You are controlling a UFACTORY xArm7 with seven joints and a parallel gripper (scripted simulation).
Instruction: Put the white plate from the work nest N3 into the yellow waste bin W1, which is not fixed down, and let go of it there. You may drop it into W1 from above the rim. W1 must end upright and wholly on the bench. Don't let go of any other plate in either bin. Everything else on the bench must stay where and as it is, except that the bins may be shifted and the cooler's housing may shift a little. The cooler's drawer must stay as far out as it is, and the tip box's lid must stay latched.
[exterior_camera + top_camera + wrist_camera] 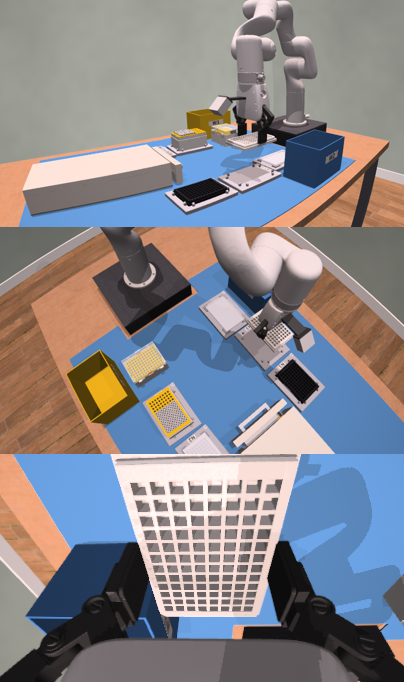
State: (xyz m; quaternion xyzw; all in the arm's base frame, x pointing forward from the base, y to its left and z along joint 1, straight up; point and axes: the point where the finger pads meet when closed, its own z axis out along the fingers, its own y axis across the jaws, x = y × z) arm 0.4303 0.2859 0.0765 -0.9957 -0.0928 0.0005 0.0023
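My gripper (251, 132) is shut on the white plate (250, 140) across its short sides and holds it level, well above the bench. The plate also shows in the top view (271, 329) over the bare nest N3 (261, 348), and in the wrist view (202, 544) between the two black fingers. The nest N3 (249, 174) lies empty below it. The yellow waste bin W1 (101, 387) stands upright and empty at the far left edge of the blue mat; it also shows in the side view (207, 120) behind the arm.
The blue bin W2 (313, 156) stands close to the right of the plate. A black plate sits in nest N1 (296, 380). A lidded tip box (144, 362), a yellow tip rack (169, 409), nest N2 (202, 444), a lidded nest (226, 312) and the cooler (93, 176) are between.
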